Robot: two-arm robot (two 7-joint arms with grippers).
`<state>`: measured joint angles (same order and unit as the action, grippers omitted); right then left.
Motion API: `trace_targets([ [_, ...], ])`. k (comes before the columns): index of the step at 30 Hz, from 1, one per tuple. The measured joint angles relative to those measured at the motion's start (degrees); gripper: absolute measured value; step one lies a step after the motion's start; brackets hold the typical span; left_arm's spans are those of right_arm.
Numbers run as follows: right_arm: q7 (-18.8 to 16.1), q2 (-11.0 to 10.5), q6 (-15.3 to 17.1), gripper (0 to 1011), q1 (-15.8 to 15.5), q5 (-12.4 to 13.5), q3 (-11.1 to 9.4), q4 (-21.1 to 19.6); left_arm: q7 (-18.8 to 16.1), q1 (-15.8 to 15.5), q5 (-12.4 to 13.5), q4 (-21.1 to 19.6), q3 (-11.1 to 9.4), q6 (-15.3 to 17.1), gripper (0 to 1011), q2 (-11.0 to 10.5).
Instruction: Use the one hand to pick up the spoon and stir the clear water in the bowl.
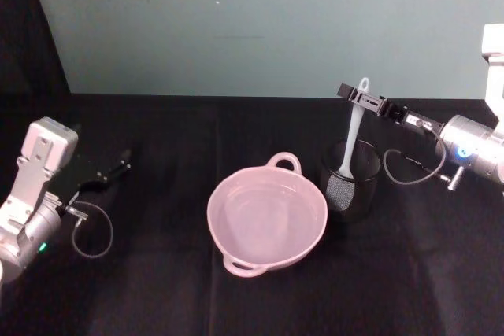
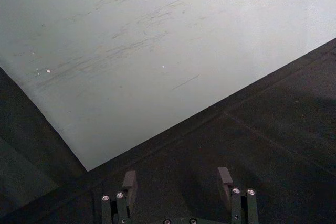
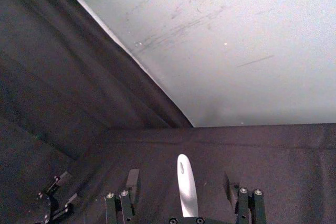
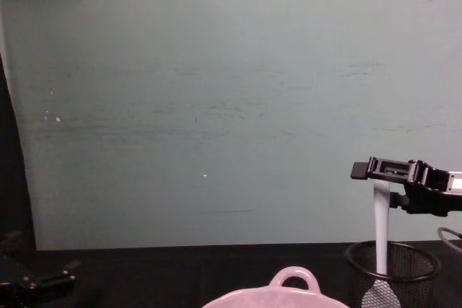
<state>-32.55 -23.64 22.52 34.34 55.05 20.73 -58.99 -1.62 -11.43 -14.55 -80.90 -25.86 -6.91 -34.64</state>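
**Right gripper straddled the spoon handle, no grip made**

Head view: the spoon point(image 1: 352, 141) stood upright, blade down, in a black mesh cup point(image 1: 352, 188) just beside the pink bowl point(image 1: 213, 212), which held clear water at mid-table. The right gripper point(image 1: 364, 100) reached in level at the handle's top, a height that would suit a straight lift out of the cup. The left gripper point(image 1: 106, 172) lay parked well off to the left.

Left wrist view: the left claw's fingers stood apart with nothing between them.

Right wrist view: the white handle rose between the right claw's fingers point(image 3: 131, 182), which were spread with a gap on each side, so the claw was open and not clamping.

Chest view: the claw crossed the handle high above the cup's rim. Closing on it looked like the next step.
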Motion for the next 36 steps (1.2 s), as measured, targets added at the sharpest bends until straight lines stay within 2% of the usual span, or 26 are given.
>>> trace_targets([
  [6,0.11,-0.31,0.03,984,0.16,0.45,0.76,0.2,0.0,0.0,0.0,0.0,0.0,0.0,1005,0.0],
  [12,-0.28,-0.8,-0.31,844,0.46,1.23,1.6,0.32,0.0,0.0,0.0,0.0,0.0,0.0,1005,0.0],
  [27,-0.32,-1.92,-1.29,378,0.84,2.62,3.24,0.21,0.0,0.0,0.0,0.0,0.0,0.0,1005,0.0],
  [28,-0.07,-2.18,-1.53,315,0.83,2.61,3.49,-0.04,0.0,0.0,0.0,0.0,0.0,0.0,1005,0.0],
  [31,0.25,-2.59,-1.98,255,0.75,2.51,3.92,-0.55,0.0,0.0,0.0,0.0,0.0,0.0,1005,0.0],
  [32,0.57,-2.91,-2.4,197,0.67,2.23,4.23,-0.94,0.0,0.0,0.0,0.0,0.0,0.0,1005,0.0],
  [36,1.41,-3.84,-3.62,127,0.49,1.13,5.18,-2.19,0.0,0.0,0.0,0.0,0.0,0.0,1005,0.0],
])
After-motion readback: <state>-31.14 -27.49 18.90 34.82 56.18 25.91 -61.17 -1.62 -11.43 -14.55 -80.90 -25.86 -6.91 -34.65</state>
